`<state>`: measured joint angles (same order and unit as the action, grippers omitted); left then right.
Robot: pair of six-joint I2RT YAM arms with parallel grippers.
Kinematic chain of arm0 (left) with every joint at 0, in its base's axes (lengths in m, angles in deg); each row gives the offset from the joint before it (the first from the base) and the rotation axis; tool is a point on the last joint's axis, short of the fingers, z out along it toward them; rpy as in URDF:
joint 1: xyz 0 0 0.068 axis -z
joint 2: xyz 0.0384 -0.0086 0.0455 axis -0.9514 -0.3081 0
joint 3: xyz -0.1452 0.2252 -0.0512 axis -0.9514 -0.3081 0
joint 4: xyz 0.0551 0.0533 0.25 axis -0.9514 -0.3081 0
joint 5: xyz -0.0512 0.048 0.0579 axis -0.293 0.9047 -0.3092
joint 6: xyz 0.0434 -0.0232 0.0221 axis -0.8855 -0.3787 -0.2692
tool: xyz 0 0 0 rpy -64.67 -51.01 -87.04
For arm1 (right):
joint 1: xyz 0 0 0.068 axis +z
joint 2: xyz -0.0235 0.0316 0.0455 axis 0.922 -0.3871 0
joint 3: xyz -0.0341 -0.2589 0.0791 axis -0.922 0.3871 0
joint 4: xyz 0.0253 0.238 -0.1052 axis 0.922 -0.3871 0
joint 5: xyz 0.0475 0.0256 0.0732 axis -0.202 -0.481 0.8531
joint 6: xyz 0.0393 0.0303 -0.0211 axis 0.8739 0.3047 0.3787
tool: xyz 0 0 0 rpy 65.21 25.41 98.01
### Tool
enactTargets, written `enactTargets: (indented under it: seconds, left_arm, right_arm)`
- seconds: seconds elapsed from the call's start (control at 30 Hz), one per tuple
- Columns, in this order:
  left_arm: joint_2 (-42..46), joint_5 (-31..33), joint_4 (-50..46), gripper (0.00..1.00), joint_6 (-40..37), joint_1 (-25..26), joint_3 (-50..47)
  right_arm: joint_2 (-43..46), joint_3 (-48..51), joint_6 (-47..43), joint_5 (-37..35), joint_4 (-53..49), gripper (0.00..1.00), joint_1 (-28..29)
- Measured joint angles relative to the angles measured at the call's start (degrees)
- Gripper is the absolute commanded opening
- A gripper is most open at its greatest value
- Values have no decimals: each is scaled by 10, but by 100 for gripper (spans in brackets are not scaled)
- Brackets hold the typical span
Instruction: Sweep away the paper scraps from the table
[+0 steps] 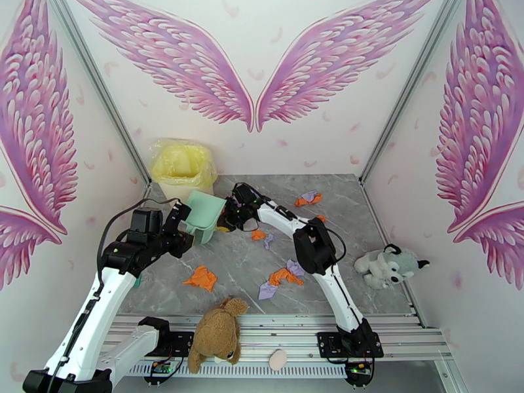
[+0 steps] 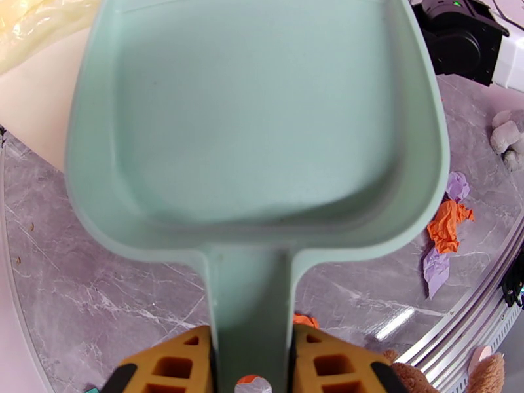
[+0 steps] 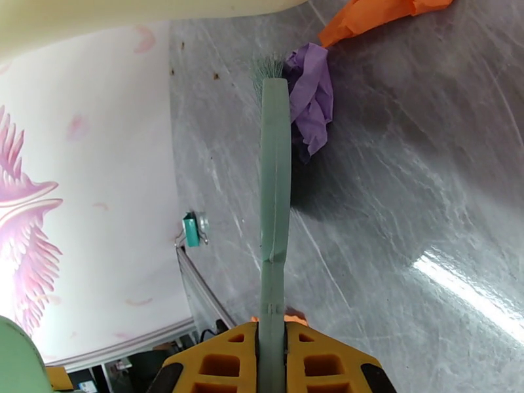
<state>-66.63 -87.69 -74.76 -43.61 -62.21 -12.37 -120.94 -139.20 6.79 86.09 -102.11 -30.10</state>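
Left jaws clamp the mint dustpan (image 2: 255, 126); paper scraps (image 1: 202, 278) litter table (image 1: 367, 237)

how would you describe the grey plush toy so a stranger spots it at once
On the grey marble table, look along the right edge, near the pink-winged wall. A plush dog lies there. It is grey and white; the other plush toy, at the near edge, is brown.

Bare table (image 1: 357, 214) is left open well right of the dustpan (image 1: 202, 217); directly behind it passage is blocked by the yellow bin (image 1: 182, 166), just beside it by the right arm (image 1: 283, 221).
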Motion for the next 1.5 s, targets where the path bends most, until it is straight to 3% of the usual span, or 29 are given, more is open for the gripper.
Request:
enactTargets:
  seconds: [0.27,0.57,0.83,1.0,1.2,1.5]
  left_arm:
    - [0,-2,0,0,0,0,0]
    - [0,-3,0,0,0,0,0]
    - [-5,-9,0,0,0,0,5]
    - [-10,-15,1,0,1,0,14]
    - [-11,-22,2,0,5,0,16]
    - [-8,-27,2,0,8,0,16]
  right_arm:
    - [58,117,-55,-4,9,0,-36]
    - [219,324,-130,-17,-1,0,-157]
    - [337,400,-198,-40,-66,0,-224]
    - [362,370,-234,7,-113,0,-193]
    - [352,288,-244,100,-134,0,-104]
    - [207,168,-256,170,-141,0,10]
